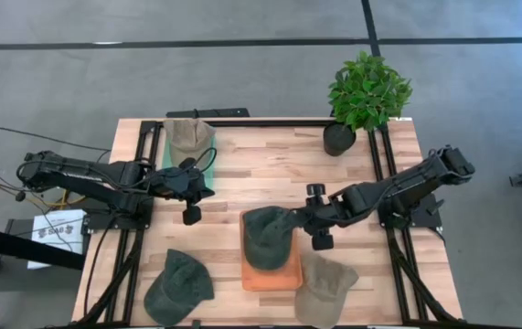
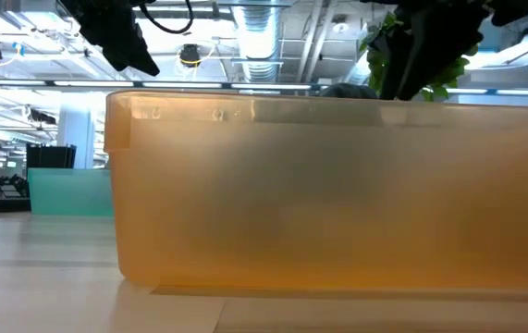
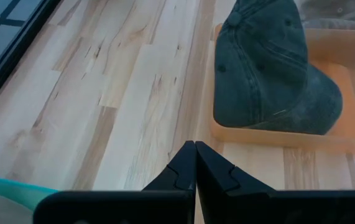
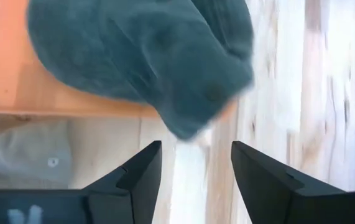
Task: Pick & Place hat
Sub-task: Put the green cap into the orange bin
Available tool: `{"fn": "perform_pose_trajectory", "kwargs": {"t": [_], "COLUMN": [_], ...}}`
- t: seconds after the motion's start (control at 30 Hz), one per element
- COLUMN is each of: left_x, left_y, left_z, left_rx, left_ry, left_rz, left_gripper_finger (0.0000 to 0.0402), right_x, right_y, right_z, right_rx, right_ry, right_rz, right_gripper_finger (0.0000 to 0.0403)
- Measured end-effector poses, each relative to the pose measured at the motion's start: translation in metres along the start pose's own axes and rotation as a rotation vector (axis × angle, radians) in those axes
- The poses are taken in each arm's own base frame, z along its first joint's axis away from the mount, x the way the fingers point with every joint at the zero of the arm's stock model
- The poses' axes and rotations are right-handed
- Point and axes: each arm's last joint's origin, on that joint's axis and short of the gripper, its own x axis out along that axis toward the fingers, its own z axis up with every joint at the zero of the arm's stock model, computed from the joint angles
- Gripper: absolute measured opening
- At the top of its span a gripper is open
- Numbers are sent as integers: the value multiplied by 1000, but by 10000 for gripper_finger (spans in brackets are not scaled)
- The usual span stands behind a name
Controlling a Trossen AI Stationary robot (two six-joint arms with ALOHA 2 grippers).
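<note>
A dark green hat [image 1: 268, 236] lies in the orange tray [image 1: 274, 277]. Its right part hangs over the tray's right rim [image 4: 193, 121]. My right gripper [image 1: 301, 219] [image 4: 196, 163] is open just to the right of the hat, with its fingers short of it. My left gripper [image 1: 204, 189] [image 3: 194, 157] is shut above the bare table, left of the tray, and points toward the dark hat [image 3: 270, 68]. A khaki hat [image 1: 189, 139] rests on a teal tray [image 1: 162, 153] at the far left.
Another green hat [image 1: 178, 285] lies at the near left, and a tan hat [image 1: 324, 288] [image 4: 28, 155] lies right of the orange tray. A potted plant [image 1: 366, 91] stands at the far right corner. In the low view the orange tray's wall [image 2: 337, 194] fills most of the picture.
</note>
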Motion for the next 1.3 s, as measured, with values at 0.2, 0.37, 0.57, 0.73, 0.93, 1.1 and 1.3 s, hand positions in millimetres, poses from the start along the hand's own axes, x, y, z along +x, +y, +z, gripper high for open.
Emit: {"fn": "perform_pose_trajectory", "kwargs": {"t": [0.2, 0.37, 0.57, 0.73, 0.93, 1.1, 1.3], "left_x": [0, 0, 0, 0, 0, 0, -1], "left_y": [0, 0, 0, -1, -2, -4, -5], "left_z": [0, 0, 0, 1, 3, 6, 12], "left_rx": [0, 0, -47, -83, -91, -94, -105], "left_ry": [-1, -1, -1, -7, -27, -44, -112], "left_rz": [0, 1, 0, -35, -42, -90, -116], "left_gripper_finger": [0, 0, 10, 65, 131, 147, 137], "right_x": [-6, -8, -17, -18, -25, -29, -30], "right_y": [-6, 1, 20, 33, 43, 47, 40], "right_z": [-9, -10, -16, -37, -55, -52, -57], "right_rx": [211, 379, 485, 607, 741, 845, 871], "right_ry": [127, 121, 90, 27, -30, -66, -34], "right_rz": [-35, -35, 13, 77, 163, 202, 163], "right_gripper_finger": [148, 60, 13, 2, 5, 1, 0]}}
